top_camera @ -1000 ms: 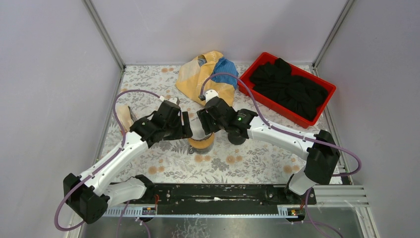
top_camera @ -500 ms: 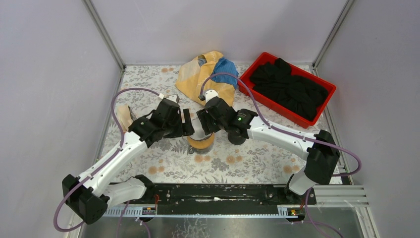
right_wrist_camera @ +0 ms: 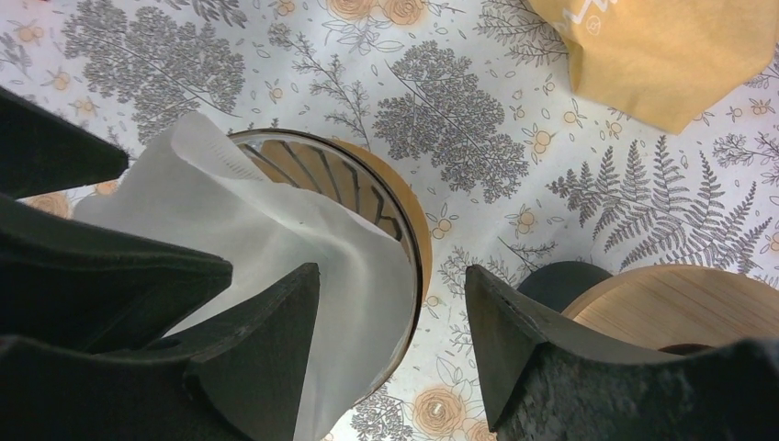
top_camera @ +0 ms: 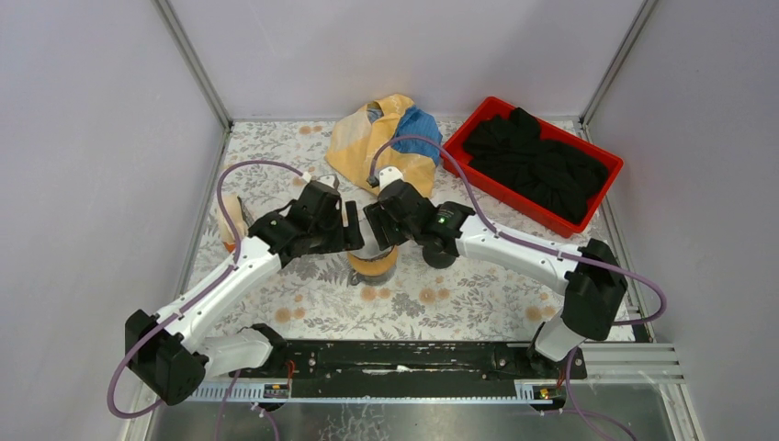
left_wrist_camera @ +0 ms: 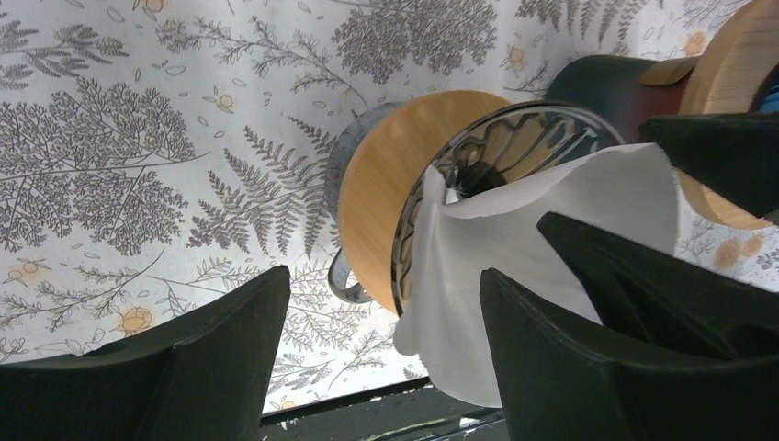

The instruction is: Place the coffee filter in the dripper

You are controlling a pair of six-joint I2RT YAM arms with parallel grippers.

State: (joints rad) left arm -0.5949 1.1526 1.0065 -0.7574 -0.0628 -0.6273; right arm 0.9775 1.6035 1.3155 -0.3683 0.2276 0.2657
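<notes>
So the paper coffee filter [left_wrist_camera: 542, 211] is only half in: one side is down inside the dripper [left_wrist_camera: 377, 211], the other flops out over its metal rim and wooden collar. The left gripper [left_wrist_camera: 384, 303] and right gripper [right_wrist_camera: 393, 280] are both spread wide, loosely straddling the paper and rim, and neither looks like it's pinching anything. What worries me is a finger snagging that loose flap on the way out and dragging the filter clean off, or pressing down and creasing it instead of seating it against the cone. A sideways bump on the collar could also shove or tip the dripper. And the two grippers are nearly nose to nose, so they could clip each other. Room is tight on the right, where a dark canister with a wooden lid [right_wrist_camera: 657, 303] sits just beside the dripper, with the yellow bag [top_camera: 377, 138] behind. The floral tabletop [top_camera: 441, 303] in front is the roomy exit.
</notes>
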